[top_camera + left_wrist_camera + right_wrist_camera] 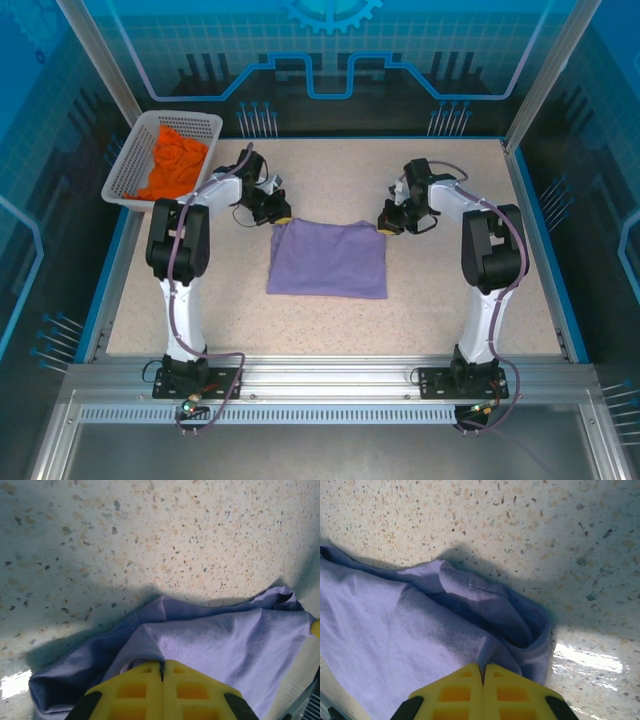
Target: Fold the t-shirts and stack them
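Left hand [161, 667] and right hand [482, 669] clench far corners of the purple t-shirt [328, 260]; next I'd let them go.

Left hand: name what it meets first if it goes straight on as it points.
The lavender t-shirt pinched in the left hand, bunched right ahead; beyond it probably bare table, depth unclear.
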Available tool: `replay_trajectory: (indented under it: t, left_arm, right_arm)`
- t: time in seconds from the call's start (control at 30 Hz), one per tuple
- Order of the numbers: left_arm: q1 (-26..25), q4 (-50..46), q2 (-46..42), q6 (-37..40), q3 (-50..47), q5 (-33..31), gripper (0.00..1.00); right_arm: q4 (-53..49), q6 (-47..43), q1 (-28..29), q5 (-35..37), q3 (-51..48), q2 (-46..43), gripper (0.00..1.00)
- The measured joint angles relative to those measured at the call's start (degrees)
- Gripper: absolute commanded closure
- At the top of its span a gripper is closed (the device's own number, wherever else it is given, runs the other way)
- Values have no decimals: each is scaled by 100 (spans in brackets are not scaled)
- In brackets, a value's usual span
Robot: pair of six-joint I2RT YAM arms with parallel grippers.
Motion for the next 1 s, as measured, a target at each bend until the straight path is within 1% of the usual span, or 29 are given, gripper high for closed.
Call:
replay_trajectory:
  t: [0.1, 0.17, 0.33, 0.43, 0.53, 0.63, 0.67, 0.77, 0.87, 0.9, 0.93, 0.97, 1.0]
  left_arm:
    - [-9, 293, -299, -13, -404, 13, 100]
    - [-13, 503, -669, -13, -743, 13, 100]
    - [-13, 1088, -1947, -13, -1580, -9, 100]
    - [-11, 1340, -2518, -9, -1923, -107, 100]
    - [50, 1513, -2671, -15, -2184, -212, 100]
    - [208, 1646, -2616, -35, -2485, -339, 100]
    - [258, 1692, -2612, -35, -2594, -404, 100]
    - [380, 1690, -2524, -87, -2778, -713, 100]
    - [428, 1661, -2243, -168, -2717, -999, 99]
    - [435, 1615, -2083, -184, -2636, -1123, 98]
    - [435, 1537, -1906, -188, -2522, -1248, 90]
    - [435, 1429, -1744, -199, -2387, -1379, 79]
    - [435, 1318, -1606, -243, -2245, -1499, 73]
  right_arm:
    - [66, 0, 2, -146, -35, -125, 100]
    - [203, 2, 4, -295, -131, -310, 100]
    - [632, 79, 4, -686, -398, -841, 100]
    - [715, 151, 4, -699, -299, -824, 100]
    - [553, 197, 4, -660, 114, -498, 100]
    - [299, 282, 4, -546, 774, 142, 100]
    - [223, 317, 4, -507, 968, 352, 97]
    - [-131, 487, 0, -374, 1617, 1056, 95]
    - [-420, 715, 0, -350, 2223, 1709, 88]
    - [-507, 796, 0, -354, 2393, 1882, 81]
    - [-579, 887, 0, -356, 2566, 2028, 72]
    - [-678, 988, -2, -350, 2763, 2170, 64]
    - [-789, 1040, -11, -361, 2964, 2275, 57]
